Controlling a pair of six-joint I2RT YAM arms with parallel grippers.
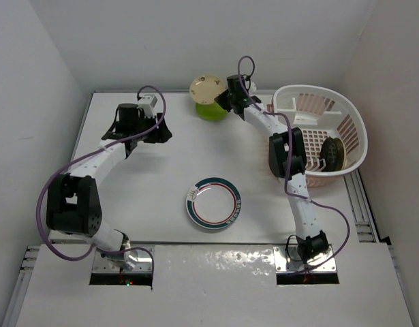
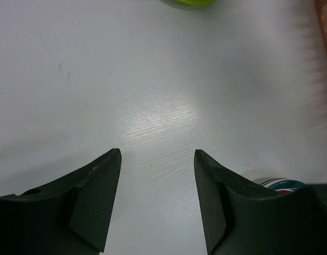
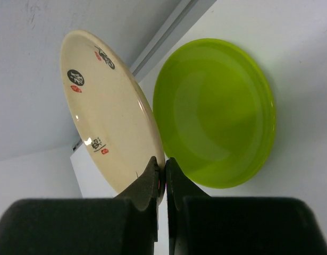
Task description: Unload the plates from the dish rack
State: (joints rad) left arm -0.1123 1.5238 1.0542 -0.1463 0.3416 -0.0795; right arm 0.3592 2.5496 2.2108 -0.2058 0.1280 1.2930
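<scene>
My right gripper (image 1: 224, 99) (image 3: 164, 162) is shut on the rim of a cream-white plate with dark marks (image 1: 206, 87) (image 3: 107, 117). It holds the plate tilted on edge just above the lime-green plate (image 1: 212, 111) (image 3: 216, 111), which lies flat at the back of the table. A white plate with a green-red rim (image 1: 213, 203) (image 2: 277, 183) lies flat mid-table. A tan-brown plate (image 1: 333, 153) stands in the white dish rack (image 1: 318, 90) at the right. My left gripper (image 1: 163, 131) (image 2: 158, 154) is open and empty over bare table at the back left.
White walls close in the table at the back and both sides. The rack sits against the right edge on its salmon-pink base (image 1: 325, 181). My right arm stretches along the rack's left side.
</scene>
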